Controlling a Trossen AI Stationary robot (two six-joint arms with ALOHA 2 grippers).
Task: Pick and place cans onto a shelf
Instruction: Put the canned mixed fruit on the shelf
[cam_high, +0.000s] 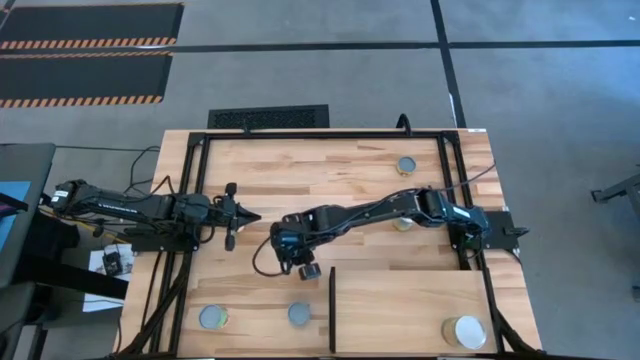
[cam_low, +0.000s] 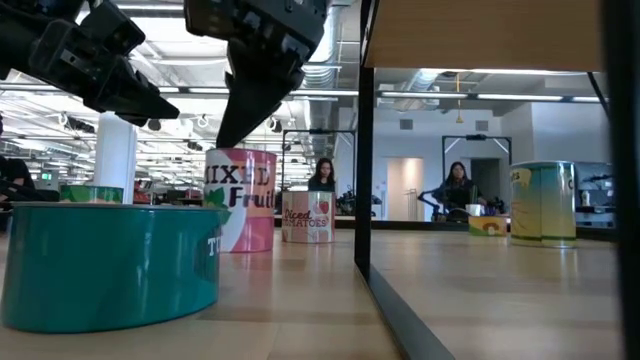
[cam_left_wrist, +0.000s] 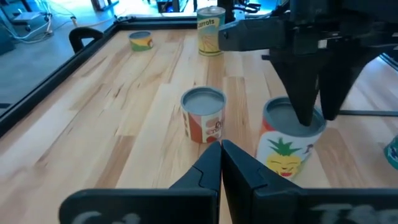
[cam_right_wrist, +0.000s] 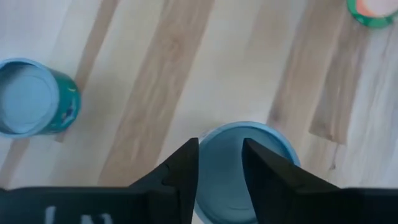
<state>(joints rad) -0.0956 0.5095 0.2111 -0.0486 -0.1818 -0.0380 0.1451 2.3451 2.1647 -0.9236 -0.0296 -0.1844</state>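
Note:
My right gripper (cam_high: 300, 264) reaches to the table's middle and points down over a pink mixed-fruit can (cam_low: 245, 200), which stands upright on the tabletop and also shows in the left wrist view (cam_left_wrist: 291, 140). Its fingers are a narrow gap apart (cam_right_wrist: 221, 155), narrower than the can's blue-grey top (cam_right_wrist: 245, 177). My left gripper (cam_left_wrist: 221, 152) is shut and empty, hovering at the table's left (cam_high: 248, 216). The shelf (cam_high: 410, 300) is a pale panel with a black divider (cam_high: 332, 310) at the near right. One wide white-topped can (cam_high: 463, 332) stands on it. My right gripper's fingertips (cam_left_wrist: 306, 118) stand right at the mixed-fruit can's top (cam_left_wrist: 283, 115), coming from above and pointing down. I cannot tell whether they touch it. The can stands upright on the table.
A diced-tomatoes can (cam_left_wrist: 204, 115) stands beside the fruit can. Two teal cans (cam_high: 213, 318) (cam_high: 299, 315) stand near the front edge. A tall carrots can (cam_high: 406, 165) and a flat can (cam_high: 403, 224) stand farther back. A black frame (cam_high: 190, 200) rims the table.

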